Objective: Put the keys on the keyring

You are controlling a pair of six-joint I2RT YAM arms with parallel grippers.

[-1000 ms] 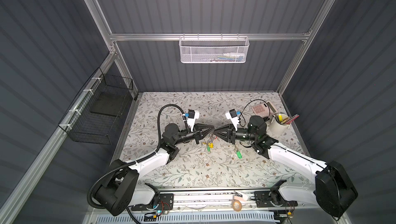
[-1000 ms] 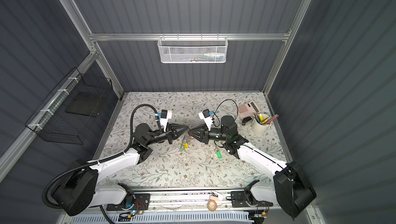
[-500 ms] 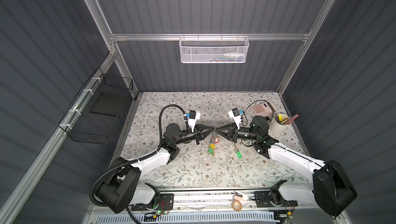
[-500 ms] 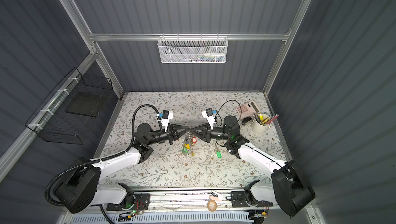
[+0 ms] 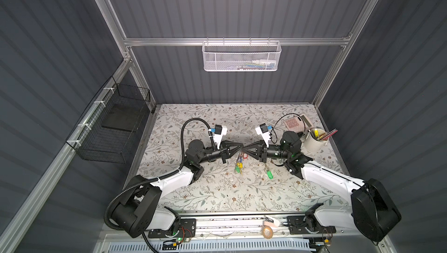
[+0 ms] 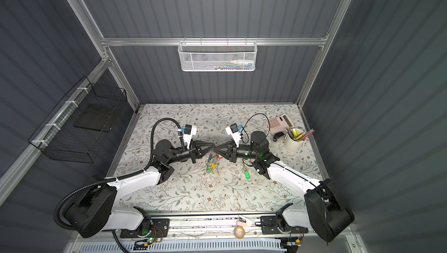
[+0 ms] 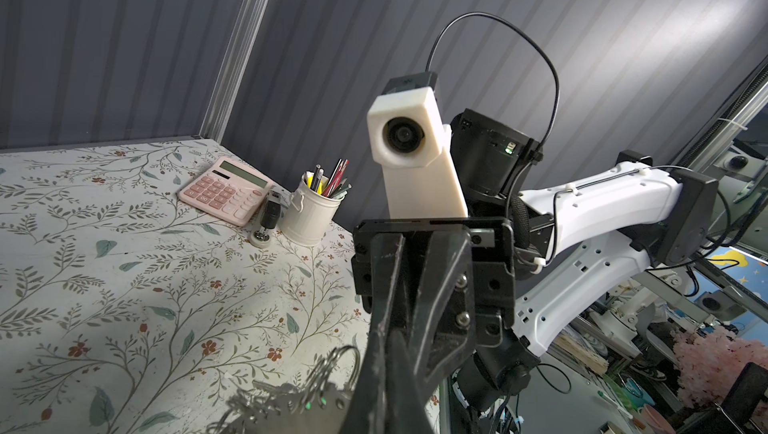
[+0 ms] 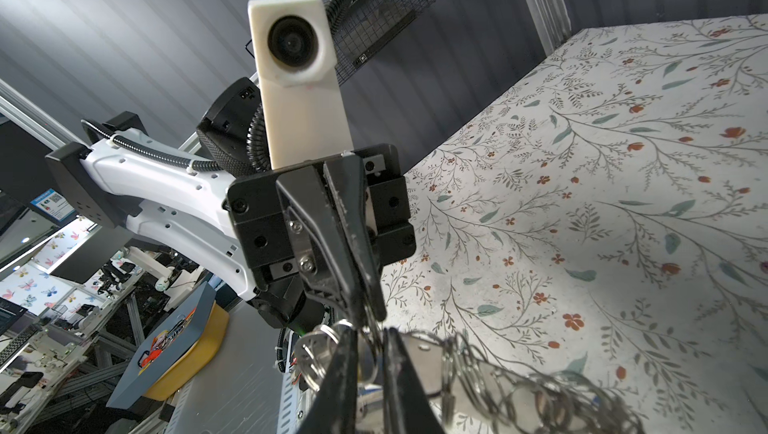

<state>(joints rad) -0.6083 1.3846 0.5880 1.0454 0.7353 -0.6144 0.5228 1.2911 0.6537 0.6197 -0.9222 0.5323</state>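
Note:
The keyring (image 5: 239, 161) hangs above the middle of the table in both top views, its silver rings, keys and coloured tags (image 6: 211, 162) dangling. My left gripper (image 5: 241, 145) is shut on its top from the left. My right gripper (image 5: 245, 148) meets it tip to tip from the right. In the right wrist view, my right gripper (image 8: 371, 334) has its fingers close on either side of the loop's metal, and the strung rings (image 8: 478, 374) trail off to one side. The keys (image 5: 269, 173) with the green tag lie flat on the table under my right forearm, held by nothing.
A pink calculator (image 5: 296, 122), a white cup of pens (image 5: 314, 140) and a small black stapler (image 7: 269, 214) stand at the back right. A black wire basket (image 5: 113, 123) hangs on the left wall and a white mesh basket (image 5: 242, 57) on the back wall.
My right gripper's jaws have narrowed onto the keyring's top. The hanging bunch has swung slightly. Both arms stay almost where they were.

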